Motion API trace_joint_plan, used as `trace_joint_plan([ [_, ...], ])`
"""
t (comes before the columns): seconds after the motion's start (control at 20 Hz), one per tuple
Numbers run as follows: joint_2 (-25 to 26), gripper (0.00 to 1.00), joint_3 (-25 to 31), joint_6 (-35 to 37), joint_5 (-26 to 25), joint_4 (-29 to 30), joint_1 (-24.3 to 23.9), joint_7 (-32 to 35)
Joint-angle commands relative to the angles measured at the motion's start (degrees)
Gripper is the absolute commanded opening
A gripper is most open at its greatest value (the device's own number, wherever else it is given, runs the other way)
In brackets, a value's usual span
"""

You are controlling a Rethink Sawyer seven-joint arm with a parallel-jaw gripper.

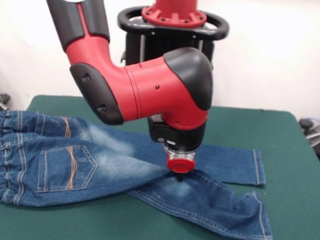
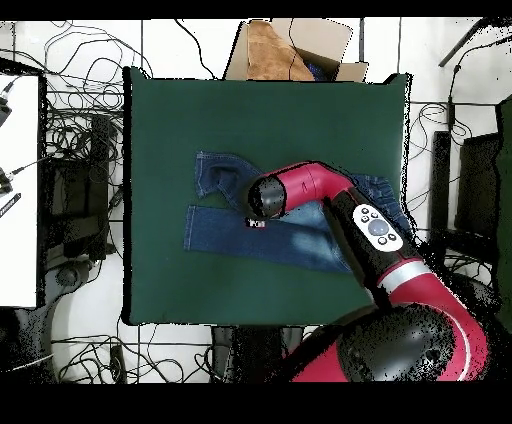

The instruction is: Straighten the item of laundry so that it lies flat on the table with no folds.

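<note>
The item of laundry point(image 1: 92, 165), a small pair of blue jeans, lies back side up on the green table point(image 1: 142, 230). Its gathered waistband is at the left and two pockets with orange stitching show. One leg runs straight to the right; the other angles toward the front right, and the cloth creases where they part. My gripper point(image 1: 179, 177) points straight down at that spot and touches the denim below a red disc. In the overhead view the jeans point(image 2: 215, 232) spread to the left of the gripper point(image 2: 257, 222), and my arm crosses their upper part.
A cardboard box point(image 2: 290, 50) stands just beyond the table's point(image 2: 170, 120) top edge in the overhead view. Cables cover the floor all around. A white surface point(image 2: 20, 190) stands at the left.
</note>
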Motion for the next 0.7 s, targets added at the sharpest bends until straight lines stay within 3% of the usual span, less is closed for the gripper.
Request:
trace_joint_plan([
  [0.05,-0.71,0.00,0.66,3.48,1.10,-2.94,-0.99,-10.33],
  [0.7,-2.53,0.00,2.50,4.40,3.29,-5.21,-2.34,-13.10],
])
